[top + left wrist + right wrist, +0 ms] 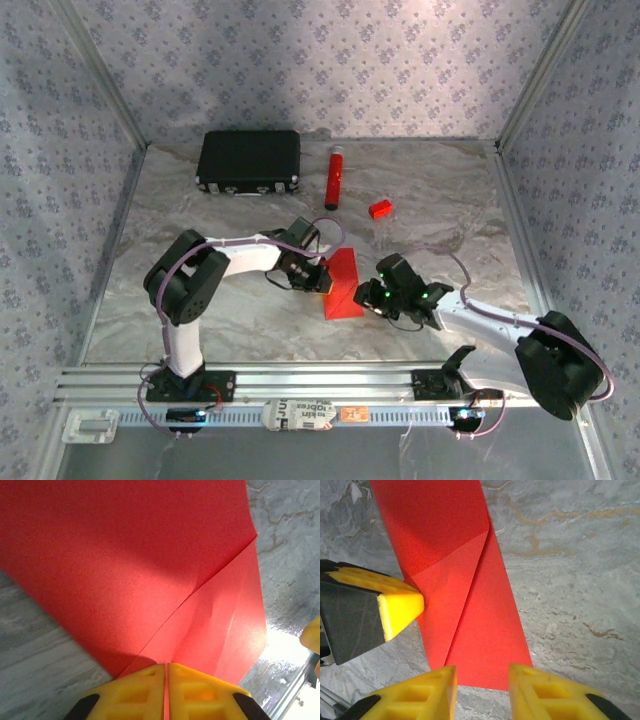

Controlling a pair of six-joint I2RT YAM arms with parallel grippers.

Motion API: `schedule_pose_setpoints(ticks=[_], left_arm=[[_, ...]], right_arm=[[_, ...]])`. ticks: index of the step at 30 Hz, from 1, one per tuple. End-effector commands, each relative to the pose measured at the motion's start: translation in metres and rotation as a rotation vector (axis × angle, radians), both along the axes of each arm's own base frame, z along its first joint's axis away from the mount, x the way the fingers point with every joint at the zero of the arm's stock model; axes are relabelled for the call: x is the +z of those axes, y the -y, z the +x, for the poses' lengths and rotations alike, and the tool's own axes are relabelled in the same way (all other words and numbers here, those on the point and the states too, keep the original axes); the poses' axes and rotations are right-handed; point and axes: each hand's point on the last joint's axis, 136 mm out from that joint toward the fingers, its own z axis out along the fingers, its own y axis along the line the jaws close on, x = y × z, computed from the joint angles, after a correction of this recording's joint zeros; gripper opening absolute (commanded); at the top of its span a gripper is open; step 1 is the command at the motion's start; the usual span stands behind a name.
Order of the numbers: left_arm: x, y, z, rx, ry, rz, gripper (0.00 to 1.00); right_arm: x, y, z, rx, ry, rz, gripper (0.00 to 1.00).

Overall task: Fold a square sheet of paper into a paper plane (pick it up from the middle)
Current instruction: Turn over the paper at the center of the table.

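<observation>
Logged one black case (249,160) at the far left of the marble-patterned table (450,200) as the reference. Found the red paper sheet (343,285) well apart from the case, nearer the arm bases and to its right, partly folded, with one corner flap turned over along a diagonal crease. Found the left gripper (166,667) on the side of the sheet facing the case, yellow fingers pressed together with the sheet's edge pinched between them. Found the right gripper (482,672) on the side of the sheet away from the case, jaws standing narrowly apart, the sheet's short end just ahead of the gap, neither finger seen touching the paper. Listed also a red tube (333,178) just right of the case, and a small red block (379,208) further right of the case, beyond the tube and slightly nearer the arms.
</observation>
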Motion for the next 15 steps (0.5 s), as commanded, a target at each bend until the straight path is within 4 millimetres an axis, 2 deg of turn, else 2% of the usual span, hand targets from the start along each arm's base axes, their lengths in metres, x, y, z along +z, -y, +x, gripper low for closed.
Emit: schedule_pose_setpoints(ticks=[1,10,15], left_arm=[[-0.008,-0.009,-0.004,-0.017,-0.006,0.033,0.09],[-0.007,-0.008,-0.006,-0.012,-0.01,0.022,0.09],[-0.009,-0.009,-0.005,-0.007,-0.012,0.023,0.09]], right_arm=[[-0.003,0.003,-0.002,-0.027,-0.018,-0.016,0.39],[-0.005,-0.001,-0.003,-0.015,-0.032,-0.01,0.43],[-0.008,-0.011,-0.002,0.012,-0.041,0.008,0.43]])
